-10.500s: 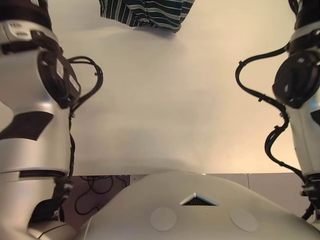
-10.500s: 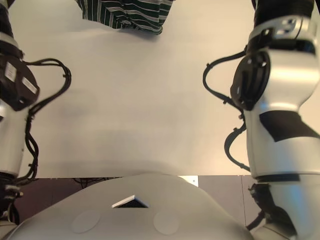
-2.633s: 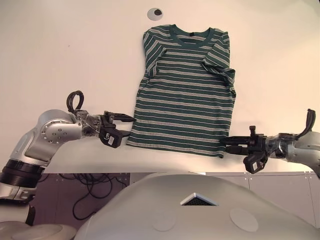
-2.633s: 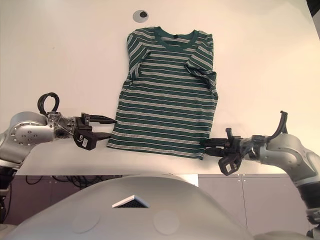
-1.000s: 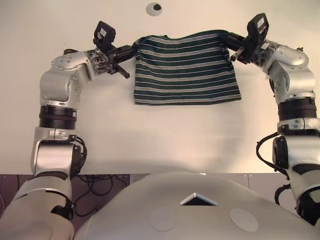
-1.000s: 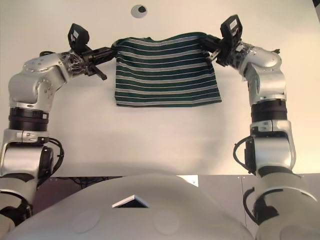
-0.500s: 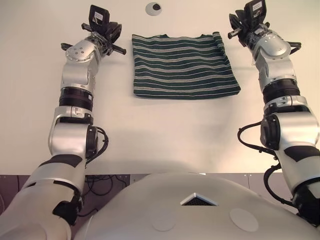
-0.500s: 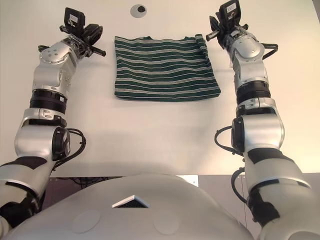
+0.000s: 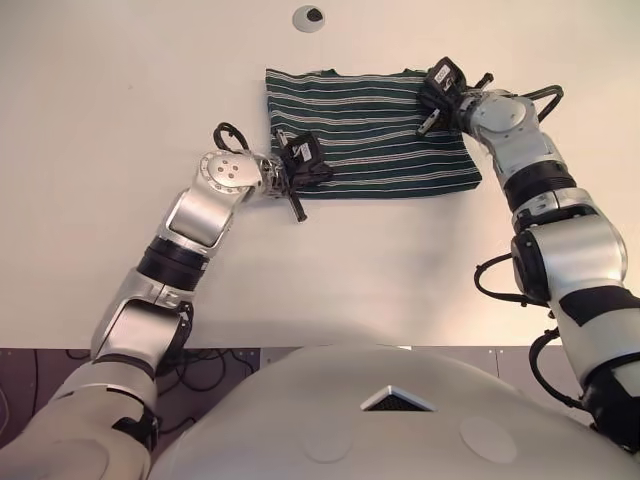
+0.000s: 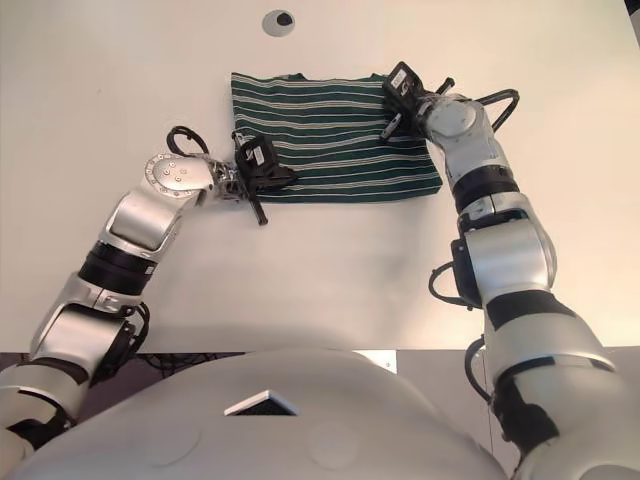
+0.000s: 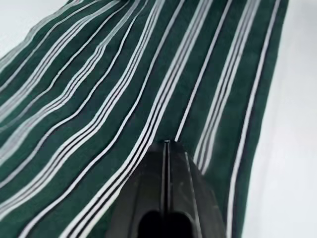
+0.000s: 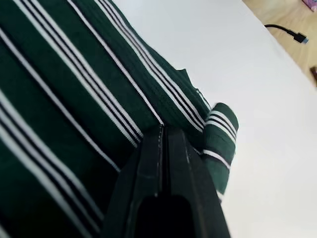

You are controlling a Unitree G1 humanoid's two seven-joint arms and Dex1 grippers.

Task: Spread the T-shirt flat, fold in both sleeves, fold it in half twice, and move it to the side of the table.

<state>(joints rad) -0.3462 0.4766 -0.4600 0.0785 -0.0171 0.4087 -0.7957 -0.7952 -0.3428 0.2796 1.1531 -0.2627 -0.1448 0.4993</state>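
Observation:
The green T-shirt (image 9: 370, 135) with white stripes lies folded into a wide rectangle at the far middle of the white table (image 9: 320, 270). My left gripper (image 9: 318, 172) rests on its near left part, fingers shut, with striped cloth (image 11: 124, 74) under the tip (image 11: 166, 145). My right gripper (image 9: 432, 100) sits on the shirt's far right part, also shut. Its tip (image 12: 161, 128) touches the cloth beside a small rolled-up bit of fabric (image 12: 221, 124) at the edge.
A small round grey disc (image 9: 308, 17) with a dark centre lies on the table just beyond the shirt. Bare tabletop stretches to both sides and toward the near edge (image 9: 330, 347). Cables (image 9: 200, 365) hang below that edge.
Both grippers have come down from beside the shirt's far corners onto the cloth. The left went to its near left part, the right to its far right part. The shirt has stayed put.

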